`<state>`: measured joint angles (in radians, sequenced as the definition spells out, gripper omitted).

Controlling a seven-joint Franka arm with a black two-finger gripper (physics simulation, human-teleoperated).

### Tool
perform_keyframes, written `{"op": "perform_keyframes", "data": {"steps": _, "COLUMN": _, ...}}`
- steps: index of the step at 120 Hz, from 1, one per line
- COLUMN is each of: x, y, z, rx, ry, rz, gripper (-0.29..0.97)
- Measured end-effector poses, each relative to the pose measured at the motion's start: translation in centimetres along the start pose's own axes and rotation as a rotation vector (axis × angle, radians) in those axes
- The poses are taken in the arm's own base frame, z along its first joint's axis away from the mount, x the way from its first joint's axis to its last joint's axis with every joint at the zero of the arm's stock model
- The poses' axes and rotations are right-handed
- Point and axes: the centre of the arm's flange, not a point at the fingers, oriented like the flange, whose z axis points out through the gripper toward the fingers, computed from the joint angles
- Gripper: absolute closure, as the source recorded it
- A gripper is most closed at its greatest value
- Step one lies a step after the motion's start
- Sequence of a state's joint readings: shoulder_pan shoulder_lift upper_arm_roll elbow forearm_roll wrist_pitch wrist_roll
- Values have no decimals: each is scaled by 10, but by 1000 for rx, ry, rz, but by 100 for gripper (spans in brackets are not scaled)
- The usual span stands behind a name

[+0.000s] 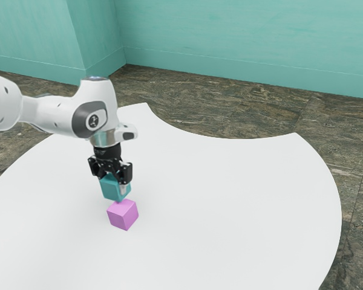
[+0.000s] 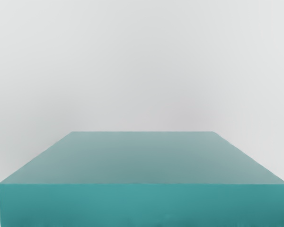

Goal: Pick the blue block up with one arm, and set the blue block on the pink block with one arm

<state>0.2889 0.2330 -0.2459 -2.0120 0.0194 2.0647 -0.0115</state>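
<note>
The arm (image 1: 48,115) is reaching in from the nine o'clock side of the exterior view, its hand pointing straight down over the table (image 1: 230,199). The gripper (image 1: 113,179) is clamping the blue block (image 1: 115,191): its black fingers (image 1: 126,173) are pressing on the block from two opposite sides, and the block's lower half is hanging out below them. The block is looking more teal than blue.

The pink block (image 1: 122,215) is sitting on the white table, toward eight o'clock from the table's middle. The blue block is hanging at about eleven o'clock of the pink one, very close above it. Its lower edge is nearly meeting the pink block's top face, but it is not clear whether the two are touching. The blue block is also sitting a little off-centre over the pink one, toward nine o'clock.

In the wrist view the blue block (image 2: 142,179) is lying just under the hand as a broad teal slab, with the bare white table (image 2: 142,61) spreading beyond it.

A mottled brown floor (image 1: 242,103) is surrounding the table, and a teal wall (image 1: 230,36) is rising at twelve o'clock.
</note>
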Motion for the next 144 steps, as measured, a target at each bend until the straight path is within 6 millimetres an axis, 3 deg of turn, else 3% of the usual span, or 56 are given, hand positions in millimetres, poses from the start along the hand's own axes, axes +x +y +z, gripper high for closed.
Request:
{"op": "perform_keyframes", "data": {"steps": 47, "x": -17, "y": 26, "z": -5, "rx": 44, "ry": 6, "rz": 24, "gripper": 29}}
{"op": "perform_keyframes", "data": {"steps": 108, "x": -20, "y": 37, "z": 3, "rx": 53, "ry": 6, "rz": 84, "gripper": 29}}
{"op": "perform_keyframes", "data": {"steps": 144, "x": -38, "y": 43, "z": 5, "rx": 64, "ry": 8, "rz": 102, "gripper": 29}}
